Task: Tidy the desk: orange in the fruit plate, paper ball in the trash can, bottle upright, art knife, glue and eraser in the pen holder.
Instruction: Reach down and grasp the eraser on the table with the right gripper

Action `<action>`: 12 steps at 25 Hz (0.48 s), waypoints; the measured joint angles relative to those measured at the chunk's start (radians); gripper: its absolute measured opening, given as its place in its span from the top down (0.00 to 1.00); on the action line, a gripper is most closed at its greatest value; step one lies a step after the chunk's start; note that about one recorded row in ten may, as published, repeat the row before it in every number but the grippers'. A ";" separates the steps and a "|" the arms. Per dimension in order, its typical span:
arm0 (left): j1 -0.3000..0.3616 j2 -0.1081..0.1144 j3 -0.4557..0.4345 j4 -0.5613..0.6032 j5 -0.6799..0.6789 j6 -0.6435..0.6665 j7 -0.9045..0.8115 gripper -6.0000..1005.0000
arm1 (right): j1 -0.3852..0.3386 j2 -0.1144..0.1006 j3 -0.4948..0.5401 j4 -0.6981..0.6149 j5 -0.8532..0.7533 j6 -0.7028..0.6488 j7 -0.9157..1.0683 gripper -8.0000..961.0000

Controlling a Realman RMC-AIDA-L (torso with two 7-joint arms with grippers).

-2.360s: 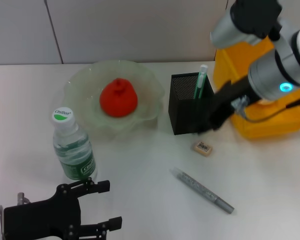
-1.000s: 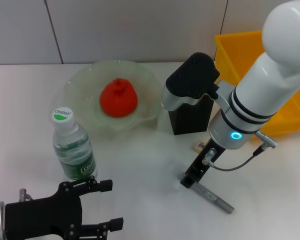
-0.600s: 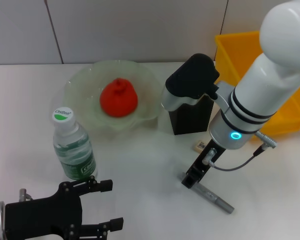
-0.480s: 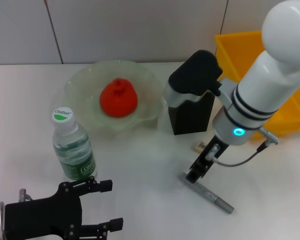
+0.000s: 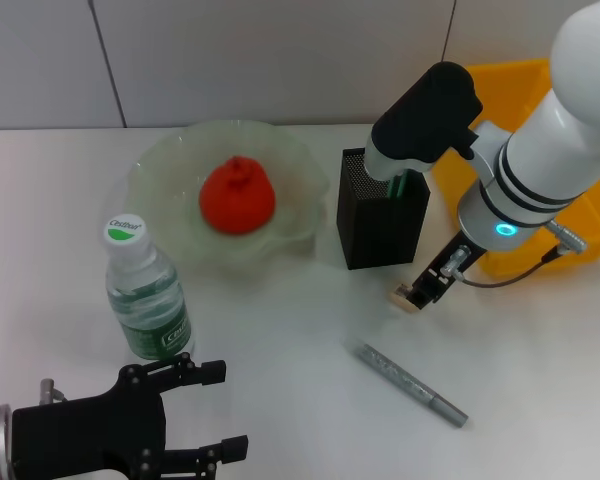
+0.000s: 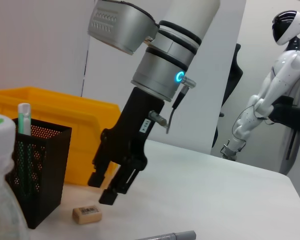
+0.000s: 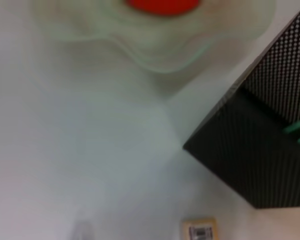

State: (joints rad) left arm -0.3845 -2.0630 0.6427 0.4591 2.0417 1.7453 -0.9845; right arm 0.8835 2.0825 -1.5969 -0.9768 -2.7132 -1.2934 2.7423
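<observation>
The orange (image 5: 237, 195) lies in the fruit plate (image 5: 160, 165). The bottle (image 5: 145, 295) stands upright in front of the plate. The pen holder (image 5: 378, 225) holds a green glue stick (image 6: 24, 125). The eraser (image 5: 401, 297) lies on the table in front of the holder. My right gripper (image 5: 425, 289) hovers just above the eraser, open and empty; it also shows in the left wrist view (image 6: 106, 186). The silver art knife (image 5: 410, 383) lies nearer the front. The trash can (image 5: 520, 80) stands behind my right arm. The paper ball is out of view. My left gripper (image 5: 220, 410) is open at the front left.
The right wrist view shows the eraser (image 7: 200, 231), the pen holder's wall (image 7: 260, 150) and the fruit plate's rim (image 7: 155, 55). A white humanoid robot (image 6: 270, 90) stands far off beyond the table.
My right gripper has risen from the art knife's end and moved back and right to above the eraser. The knife stays on the table. My left arm has not moved.
</observation>
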 joint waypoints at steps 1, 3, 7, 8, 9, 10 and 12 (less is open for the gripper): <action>0.000 0.000 0.000 0.000 0.000 0.000 0.000 0.14 | 0.000 0.000 0.000 0.006 0.000 0.013 -0.004 0.48; 0.000 0.000 0.000 -0.001 0.000 -0.001 0.000 0.14 | 0.000 0.000 0.000 0.022 0.000 0.036 -0.008 0.48; 0.000 0.000 0.000 -0.001 0.000 -0.001 -0.001 0.14 | 0.006 -0.001 0.000 0.051 0.004 0.059 -0.014 0.48; 0.000 0.000 0.000 -0.001 0.000 -0.001 -0.001 0.14 | 0.006 -0.001 0.000 0.053 0.005 0.062 -0.016 0.48; 0.000 0.000 0.000 -0.001 0.000 -0.001 -0.001 0.14 | 0.005 -0.001 0.000 0.054 0.006 0.064 -0.018 0.48; 0.000 0.000 0.000 -0.001 0.000 -0.001 -0.001 0.14 | 0.004 0.000 0.000 0.053 0.007 0.065 -0.019 0.48; 0.000 0.000 0.000 -0.002 0.000 -0.002 -0.001 0.14 | 0.003 0.002 -0.005 0.050 0.009 0.066 -0.020 0.48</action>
State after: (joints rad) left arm -0.3841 -2.0632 0.6427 0.4572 2.0417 1.7433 -0.9860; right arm 0.8863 2.0842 -1.6018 -0.9271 -2.7043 -1.2275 2.7228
